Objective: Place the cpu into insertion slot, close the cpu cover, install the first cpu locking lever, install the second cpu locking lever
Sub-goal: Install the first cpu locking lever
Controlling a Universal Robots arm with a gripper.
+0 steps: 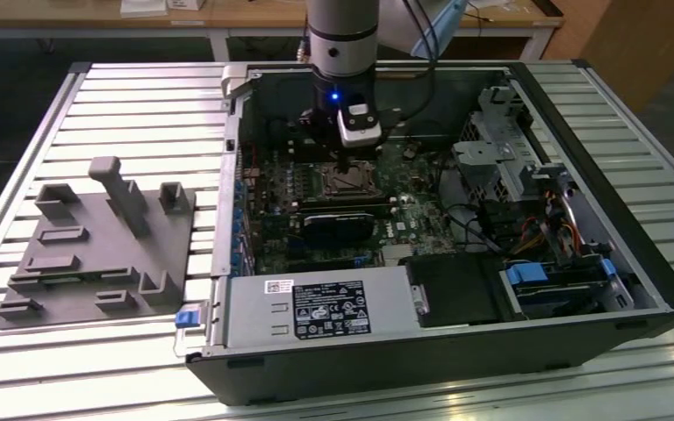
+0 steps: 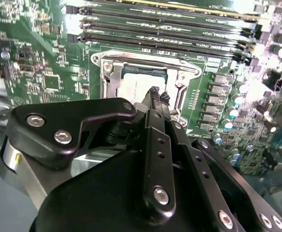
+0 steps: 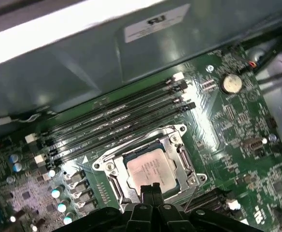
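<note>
Fixture tray: grey moulded holder [image 1: 91, 241] on the slatted bench [image 1: 32, 123], at the exterior view's left, close beside the computer case [image 1: 455, 351].
End effector: [image 3: 151, 189] fingertips pressed together, holding nothing, poised just above the socket edge.
Cpu: [image 3: 153, 167] seated flat in the insertion slot [image 3: 176, 146] on the green motherboard [image 3: 237, 159]; pale silvery top with faint print, square and level.
Cpu cover: [image 3: 172, 133] thin metal frame lying down around the chip, its window showing the chip's top.
Progress: placing looks done and the cover appears lowered; I cannot tell whether either locking lever is latched.
</note>
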